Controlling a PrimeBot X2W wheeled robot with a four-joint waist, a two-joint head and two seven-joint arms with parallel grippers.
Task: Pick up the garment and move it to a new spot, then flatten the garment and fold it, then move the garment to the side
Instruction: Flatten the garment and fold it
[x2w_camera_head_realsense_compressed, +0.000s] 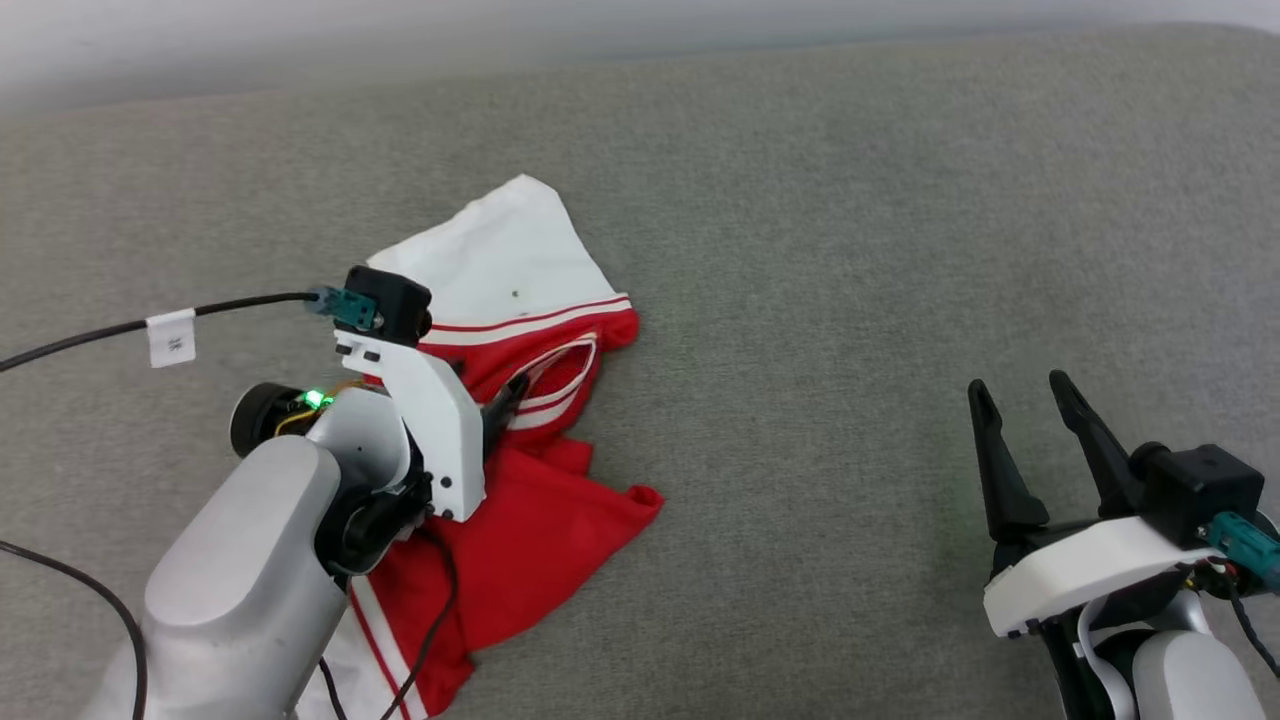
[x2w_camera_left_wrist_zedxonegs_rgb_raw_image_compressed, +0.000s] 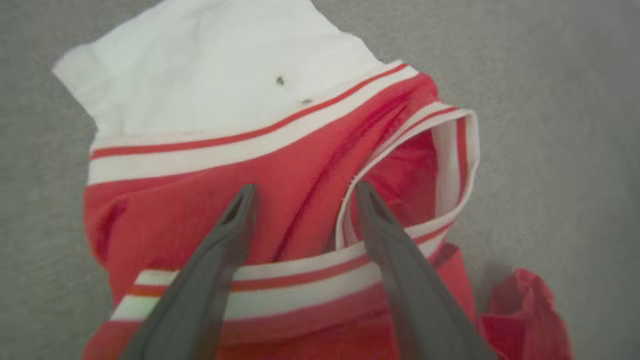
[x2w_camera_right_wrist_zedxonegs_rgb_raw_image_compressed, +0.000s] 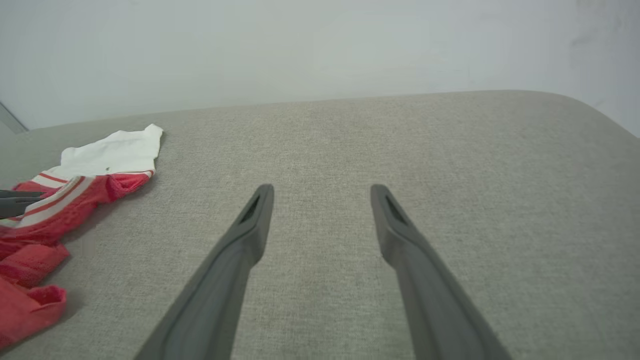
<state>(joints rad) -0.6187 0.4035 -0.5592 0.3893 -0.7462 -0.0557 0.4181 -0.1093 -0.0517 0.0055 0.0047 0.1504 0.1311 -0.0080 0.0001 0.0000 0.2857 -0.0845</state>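
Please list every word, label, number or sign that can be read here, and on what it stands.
White tag on the black cable: dark print, too small to read.
Garment: no lettering shows; the two dark specks on its white sleeve are not text.
No text can be read.

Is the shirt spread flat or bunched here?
Bunched. The shirt lies in overlapping red folds, one white sleeve splayed out, its striped trim standing open in a loop.

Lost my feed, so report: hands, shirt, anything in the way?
Left hand open, tips at collar of shirt. Right hand open, well apart. Shirt crumpled, ungripped. Cable hangs over it.
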